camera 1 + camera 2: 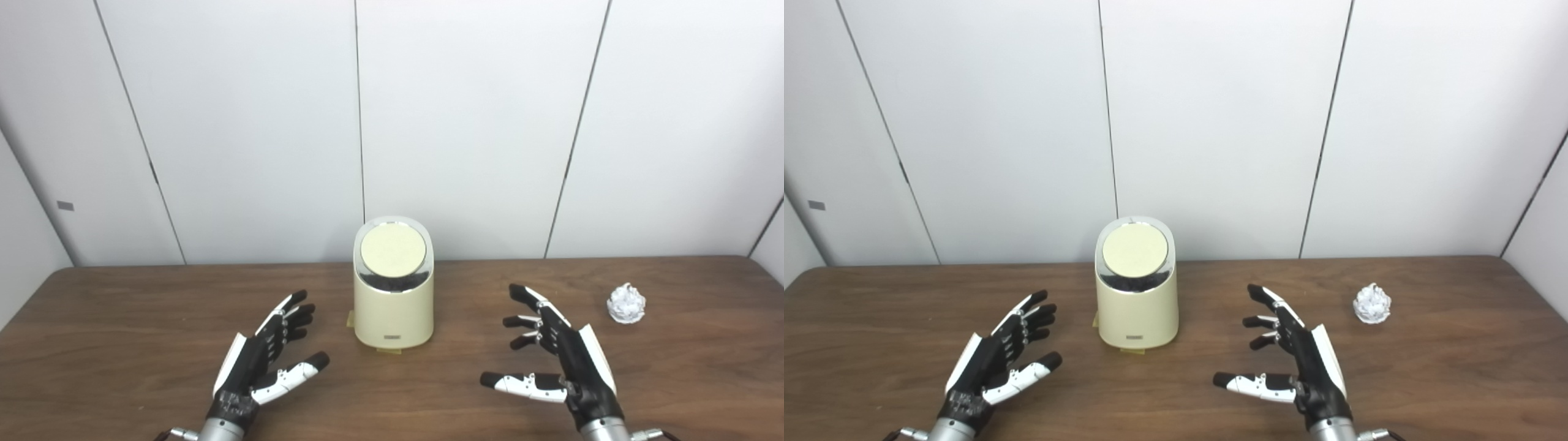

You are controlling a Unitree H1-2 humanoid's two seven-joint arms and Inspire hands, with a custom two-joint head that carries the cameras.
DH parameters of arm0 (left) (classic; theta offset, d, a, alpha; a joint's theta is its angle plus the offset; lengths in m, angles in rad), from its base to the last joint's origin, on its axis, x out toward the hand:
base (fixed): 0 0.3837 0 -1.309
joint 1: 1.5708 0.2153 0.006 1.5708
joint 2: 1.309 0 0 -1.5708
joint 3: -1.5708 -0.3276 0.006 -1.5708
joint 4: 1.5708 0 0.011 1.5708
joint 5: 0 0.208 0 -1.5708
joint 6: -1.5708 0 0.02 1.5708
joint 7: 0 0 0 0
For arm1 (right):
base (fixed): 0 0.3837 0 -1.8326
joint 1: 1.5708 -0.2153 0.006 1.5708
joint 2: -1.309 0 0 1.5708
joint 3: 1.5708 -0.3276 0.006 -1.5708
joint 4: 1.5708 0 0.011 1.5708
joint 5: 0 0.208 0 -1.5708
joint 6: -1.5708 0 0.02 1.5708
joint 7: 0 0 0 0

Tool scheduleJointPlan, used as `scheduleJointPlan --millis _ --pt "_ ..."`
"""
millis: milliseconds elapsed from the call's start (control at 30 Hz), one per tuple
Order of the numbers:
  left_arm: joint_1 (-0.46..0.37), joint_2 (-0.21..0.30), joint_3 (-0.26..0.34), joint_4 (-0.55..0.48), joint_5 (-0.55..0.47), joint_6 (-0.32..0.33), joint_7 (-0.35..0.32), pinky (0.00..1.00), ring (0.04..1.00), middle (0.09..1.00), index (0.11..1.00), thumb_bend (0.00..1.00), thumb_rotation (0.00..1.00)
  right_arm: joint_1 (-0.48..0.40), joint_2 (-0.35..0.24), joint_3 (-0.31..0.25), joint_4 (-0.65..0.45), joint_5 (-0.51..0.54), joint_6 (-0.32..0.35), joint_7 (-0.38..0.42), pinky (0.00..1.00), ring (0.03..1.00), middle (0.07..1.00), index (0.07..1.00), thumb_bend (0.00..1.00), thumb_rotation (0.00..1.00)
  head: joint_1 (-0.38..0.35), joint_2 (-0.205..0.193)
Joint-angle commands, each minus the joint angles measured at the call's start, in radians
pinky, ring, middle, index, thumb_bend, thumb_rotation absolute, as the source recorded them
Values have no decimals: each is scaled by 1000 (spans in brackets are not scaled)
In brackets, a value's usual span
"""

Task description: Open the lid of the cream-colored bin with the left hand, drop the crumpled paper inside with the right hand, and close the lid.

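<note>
So far nothing is in hand: the bin [394,294] stands on the table [122,318] with its round lid [392,250] down. The left hand [263,355] hovers near the bin's left side, fingers spread, holding nothing. The right hand [560,355] hovers to the bin's right, likewise spread and empty. The crumpled paper [626,303] lies well to the right of the bin, untouched. Opening comes first, I judge: the left hand must reach the lid and lift it.

I see my left hand [263,361] and right hand [560,355] both empty, fingers spread, thumbs pointing inward.
</note>
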Motion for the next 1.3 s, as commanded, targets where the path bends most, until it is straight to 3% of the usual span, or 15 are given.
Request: scheduleJointPlan --millis 0,633,733,967,1133,1267 --pt "-29 3 0 2 -3 -37 4 857 874 877 964 836 420 -30 -7 -1 -19 -1 -35 -8 533 710 863 846 843 118 0 0" --pt "-29 3 0 2 2 -38 7 854 872 880 967 807 403 -29 -4 3 -17 0 -27 -3 526 715 863 844 825 84 2 -4" --pt "-32 -6 4 -2 12 -41 24 844 872 884 955 811 430 -33 -6 3 -8 -10 -34 -11 520 708 857 839 828 81 6 -10" --pt "-69 -87 44 -28 10 -75 118 768 869 900 930 771 446 -39 -12 2 12 3 -45 -4 514 710 858 838 823 74 20 -23" --pt "-133 -101 46 -32 91 -62 179 774 861 905 939 787 511 -41 -18 0 26 4 -61 -7 515 712 855 837 826 75 30 -24" --pt "-183 -103 47 -40 120 -13 200 828 901 919 947 821 536 -41 -21 -1 25 8 -58 -6 518 710 857 839 827 80 29 -26"
